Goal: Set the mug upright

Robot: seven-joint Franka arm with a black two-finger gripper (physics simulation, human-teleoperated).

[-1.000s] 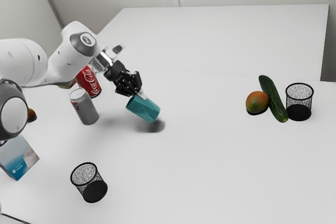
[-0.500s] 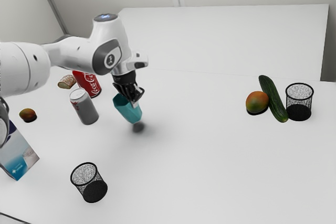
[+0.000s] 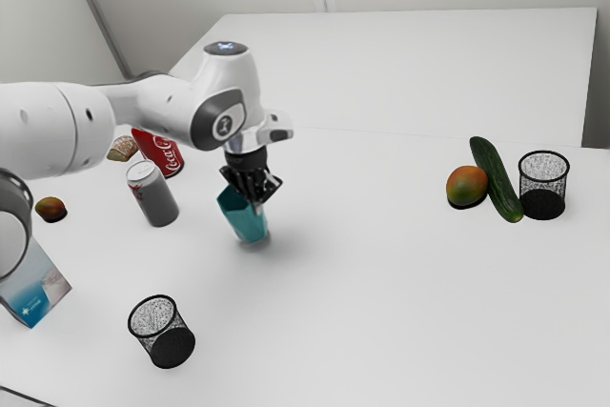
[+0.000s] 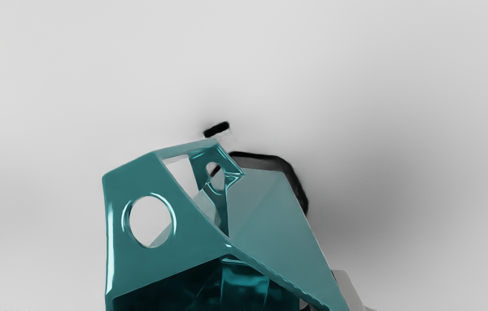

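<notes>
The teal mug (image 3: 246,219) leans a little, its mouth up toward the exterior view's upper left and its base low, by its shadow on the table. My gripper (image 3: 254,201) points down over it, shut on the mug's wall at the rim. In the wrist view the mug (image 4: 287,216) shows its angular side, its handle with round holes and part of its dark inside. There the gripper (image 4: 324,299) has a light fingertip against the outside of the wall; the other fingertip is mostly hidden behind the mug. Whether the base touches the table I cannot tell.
A grey can (image 3: 153,194) and a red cola can (image 3: 160,152) stand on the exterior view's left of the mug. A mesh cup (image 3: 163,333) is nearer the camera. The mango (image 3: 466,186), cucumber (image 3: 496,178) and second mesh cup (image 3: 543,185) are far right.
The hand swung from slanted to pointing down, turning the held mug more upright. Since half a second ago, hand and mug have shifted toward the exterior view's right and down, nearer the shadow.
</notes>
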